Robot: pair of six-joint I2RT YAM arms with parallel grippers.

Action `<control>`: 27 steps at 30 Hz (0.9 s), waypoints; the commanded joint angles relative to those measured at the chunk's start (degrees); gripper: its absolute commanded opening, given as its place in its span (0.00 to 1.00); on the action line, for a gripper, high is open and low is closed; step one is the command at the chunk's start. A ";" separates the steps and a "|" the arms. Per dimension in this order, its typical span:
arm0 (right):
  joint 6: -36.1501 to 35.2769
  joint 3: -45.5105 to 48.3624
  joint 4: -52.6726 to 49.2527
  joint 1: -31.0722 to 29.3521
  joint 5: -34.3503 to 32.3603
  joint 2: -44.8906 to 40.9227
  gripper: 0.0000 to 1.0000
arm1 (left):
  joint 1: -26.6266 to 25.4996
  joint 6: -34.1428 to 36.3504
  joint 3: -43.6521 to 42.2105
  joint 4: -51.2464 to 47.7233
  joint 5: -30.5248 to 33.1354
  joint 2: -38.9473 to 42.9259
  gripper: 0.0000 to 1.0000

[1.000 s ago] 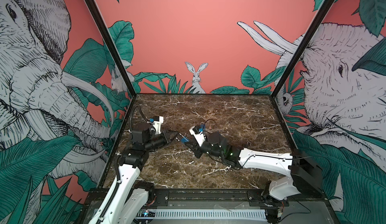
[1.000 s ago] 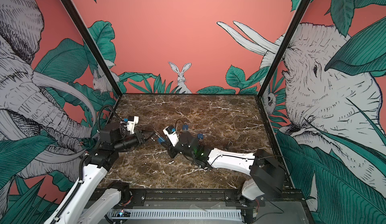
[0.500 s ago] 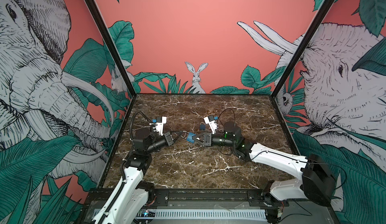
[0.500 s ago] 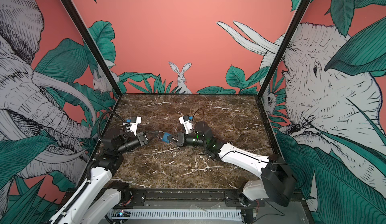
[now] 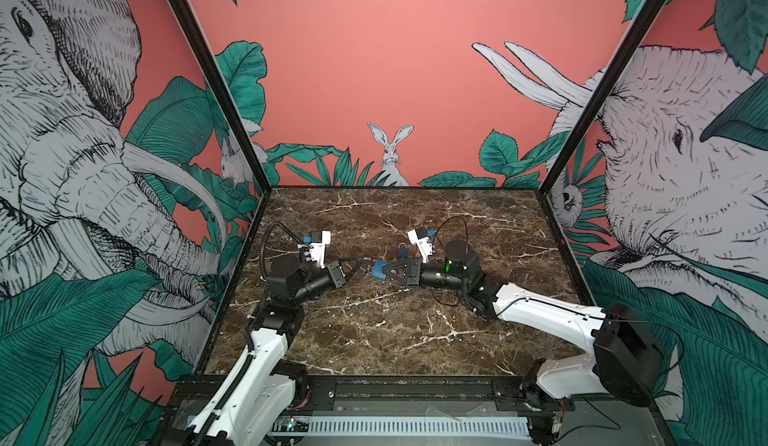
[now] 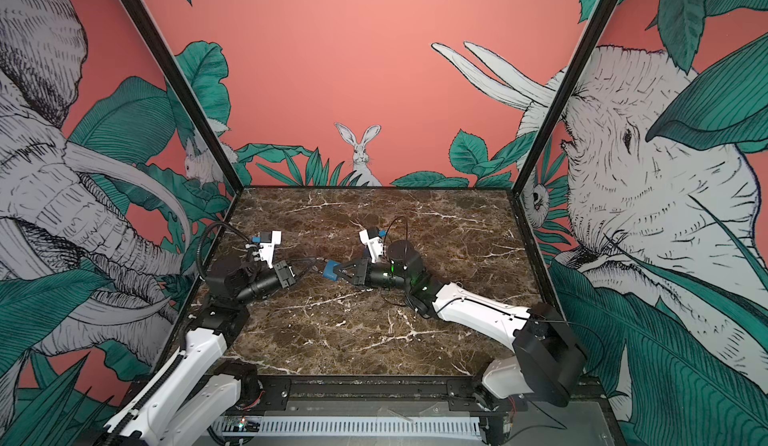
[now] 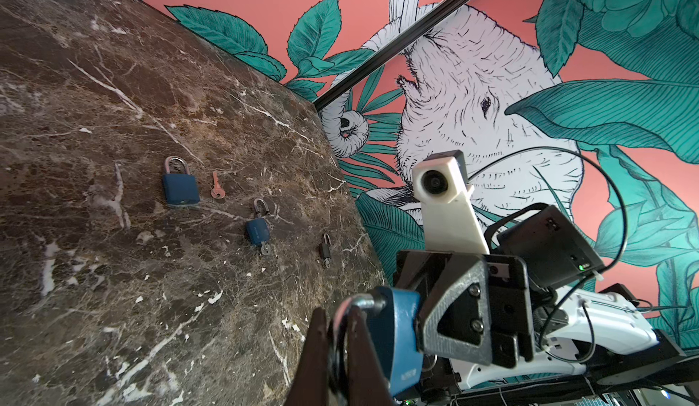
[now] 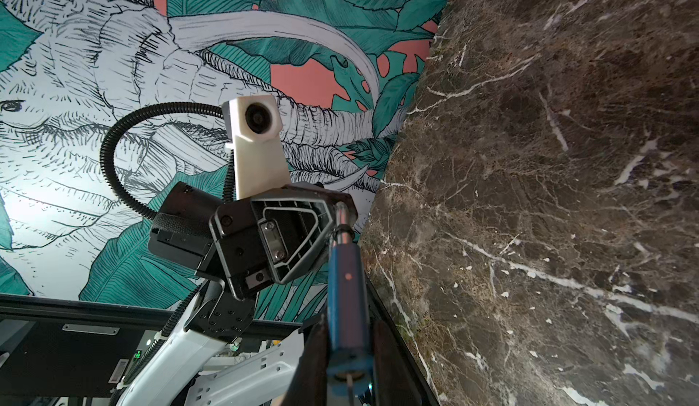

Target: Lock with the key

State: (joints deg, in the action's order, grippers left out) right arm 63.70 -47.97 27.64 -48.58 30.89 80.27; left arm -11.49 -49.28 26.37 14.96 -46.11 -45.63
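A blue padlock hangs above the marble table, level between the two arms. My right gripper is shut on its blue body, one finger on each flat side. The silver shackle points away toward the left arm. My left gripper is shut on that shackle, right beside the blue body. At the keyhole end a thin metal piece shows; I cannot tell whether it is the key.
On the marble table lie a larger blue padlock, a loose reddish key, a smaller blue padlock with a key in it, and a small black padlock. Walls close the left, right and back sides.
Over the last second the right wrist swung back and to the right, so the padlock now points left. The left gripper barely moved and stayed near the middle.
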 commanded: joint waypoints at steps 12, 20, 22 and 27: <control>5.36 -5.59 16.40 -0.08 -0.17 5.68 0.00 | -0.27 0.15 -1.07 1.39 -0.37 -0.34 0.00; 6.77 -6.36 18.87 -0.62 -0.13 7.81 0.00 | -0.48 -0.40 -1.32 2.24 -0.52 -0.60 0.00; 5.73 -7.05 17.34 -1.03 -0.59 7.84 0.00 | -0.75 -0.55 -1.31 2.55 -0.33 -0.72 0.00; 5.92 -8.36 17.28 -1.69 -0.53 9.09 0.00 | -1.08 -0.63 -1.25 2.84 -0.26 -1.17 0.00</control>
State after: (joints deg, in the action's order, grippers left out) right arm 69.91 -52.53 36.05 -48.38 30.46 88.79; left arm -10.48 -49.93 25.98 17.34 -39.09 -46.50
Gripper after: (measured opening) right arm 0.163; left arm 0.063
